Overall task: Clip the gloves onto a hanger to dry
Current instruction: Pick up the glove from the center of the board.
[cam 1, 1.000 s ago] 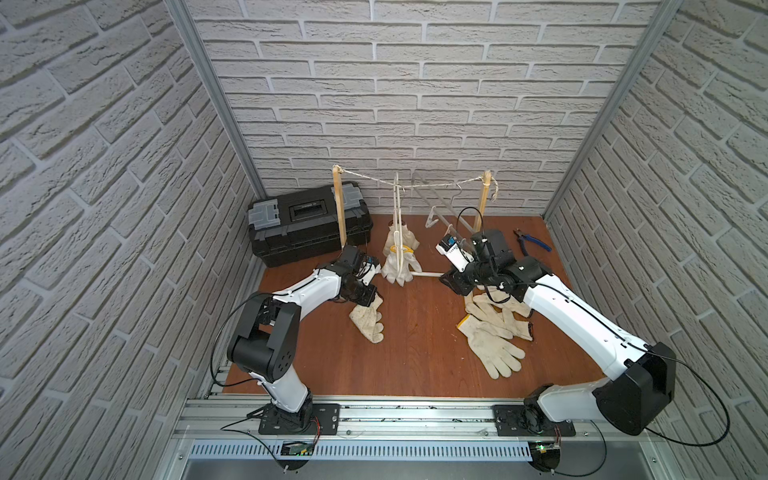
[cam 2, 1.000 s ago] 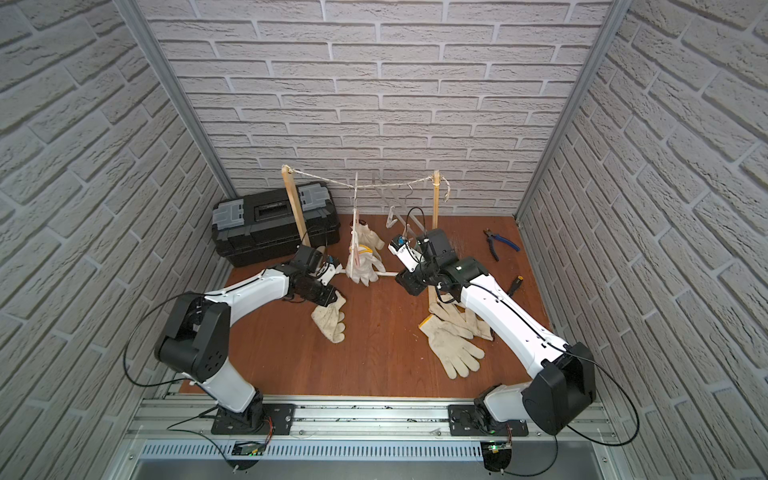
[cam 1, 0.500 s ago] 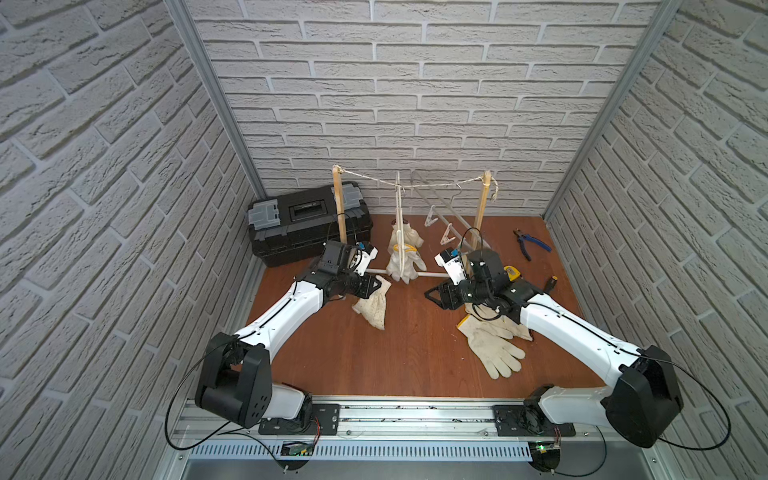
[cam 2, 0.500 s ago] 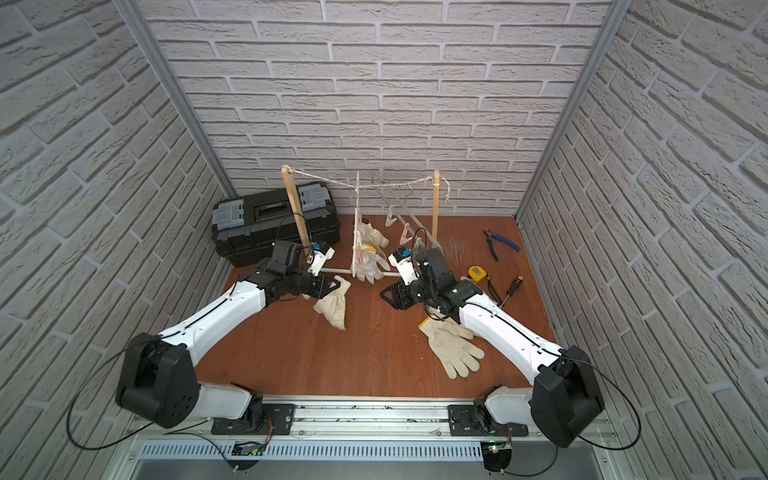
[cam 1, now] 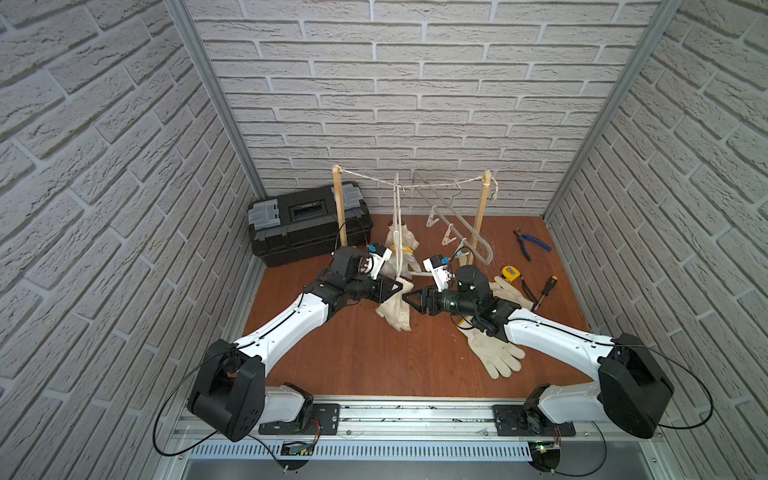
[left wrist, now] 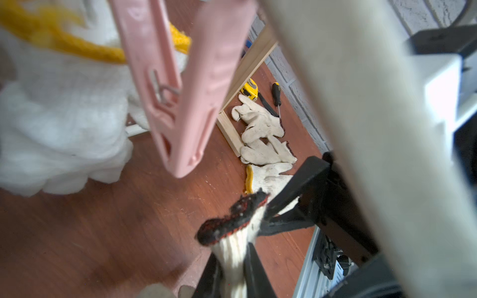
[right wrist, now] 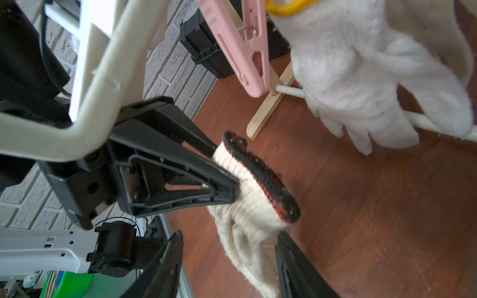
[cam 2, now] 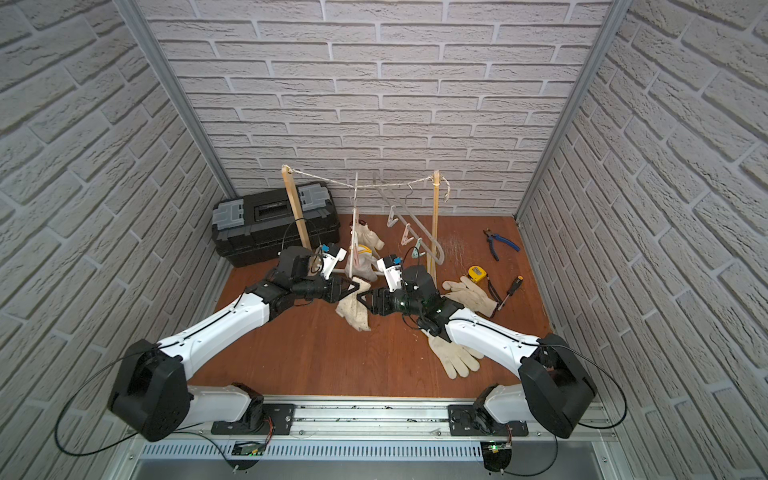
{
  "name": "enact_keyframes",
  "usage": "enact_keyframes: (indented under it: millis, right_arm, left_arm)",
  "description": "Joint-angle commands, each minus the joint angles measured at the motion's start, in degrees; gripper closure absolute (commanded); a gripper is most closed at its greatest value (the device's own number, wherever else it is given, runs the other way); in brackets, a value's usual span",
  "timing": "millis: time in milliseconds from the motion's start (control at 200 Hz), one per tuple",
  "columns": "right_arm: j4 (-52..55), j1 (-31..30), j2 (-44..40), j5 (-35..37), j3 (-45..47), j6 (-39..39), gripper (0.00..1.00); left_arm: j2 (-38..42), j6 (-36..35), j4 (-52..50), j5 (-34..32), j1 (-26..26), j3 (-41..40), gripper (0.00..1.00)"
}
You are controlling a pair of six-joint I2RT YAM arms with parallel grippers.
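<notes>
glove pinched at its black cuff by left gripper, right gripper spread open around it, pink clip hung nearby

In the left wrist view, blurred and cut by the edges: hung glove, clip, hanger. Of the held glove, only the cuff there; rest lost below the frame, along with most of the left gripper. In the right wrist view, right gripper cut off at the bottom edge. In both top views, floor glove part hidden under the right arm.
</notes>
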State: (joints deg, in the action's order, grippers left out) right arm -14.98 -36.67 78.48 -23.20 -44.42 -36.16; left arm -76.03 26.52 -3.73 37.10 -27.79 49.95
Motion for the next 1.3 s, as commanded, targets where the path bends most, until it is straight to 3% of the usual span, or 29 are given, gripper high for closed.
enact_keyframes:
  millis: [0, 240, 335, 515, 780, 865, 1085, 1295]
  right_arm:
    - [-6.8, -0.3, 0.3, 0.6, 0.4, -2.2, 0.42]
    - [-10.4, -0.2, 1.5, -0.4, 0.9, -3.7, 0.59]
    - [-8.9, 0.0, 1.3, 0.5, 1.0, -3.0, 0.58]
    - [-7.2, 1.5, 0.0, 2.2, 2.1, -2.0, 0.47]
    - [-17.8, 2.9, 2.5, -6.5, 1.7, -6.1, 0.49]
    - [-20.2, 2.9, 3.2, -8.3, 1.7, -7.4, 0.54]
    - [-17.9, 3.0, 1.7, -8.9, 1.7, -5.9, 0.8]
    - [-7.4, 3.1, -0.5, -7.8, -0.6, 1.2, 0.92]
  left_arm:
    - [1.7, 1.5, 5.3, 2.8, -0.4, -1.0, 0.82]
    - [1.7, 1.0, 6.8, 5.9, -0.2, -1.8, 0.82]
    - [1.8, 1.4, 7.8, 6.8, 0.0, -1.9, 0.82]
    - [2.8, 1.0, 7.7, 8.0, 0.5, -2.3, 0.82]
    - [2.6, 2.4, 9.9, 10.5, 1.5, -3.0, 0.81]
    - [2.4, 2.4, 9.9, 10.6, 1.7, -3.0, 0.81]
    - [2.6, 1.6, 8.3, 10.0, 3.2, -3.6, 0.77]
    - [3.5, -3.5, 2.3, 7.9, 5.1, -2.2, 0.53]
